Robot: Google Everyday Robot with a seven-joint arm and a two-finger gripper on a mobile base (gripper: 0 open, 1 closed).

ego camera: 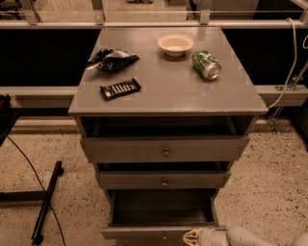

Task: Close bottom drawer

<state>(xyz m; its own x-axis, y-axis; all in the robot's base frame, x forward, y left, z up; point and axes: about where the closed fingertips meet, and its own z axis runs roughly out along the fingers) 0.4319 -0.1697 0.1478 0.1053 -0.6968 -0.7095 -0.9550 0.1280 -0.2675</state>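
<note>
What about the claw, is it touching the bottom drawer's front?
Cannot tell. The camera view shows the claw at the picture's lower edge, overlapping the front of the open bottom drawer; neither contact nor gap shows plainly.

Dim warm light, sheen on cabinet top (168, 93); bottom drawer (161, 209) shadowed inside; gripper (191, 237) pale at lower edge

a speckled terrazzo floor (269, 182) in warm, dim light runs around the grey wooden counter (168, 91). behind the counter's back edge a pale horizontal rail (144, 24) crosses the view on upright posts (98, 9), with dark panels (43, 57) below it and a lower ledge (38, 91) level with the counter's front corners. a white cable (292, 53) hangs beyond the right edge. left of the counter, a black bar (46, 202) and a thin black cable (19, 149) lie on the floor. the gripper (192, 237) sits low, below the front edge
</note>
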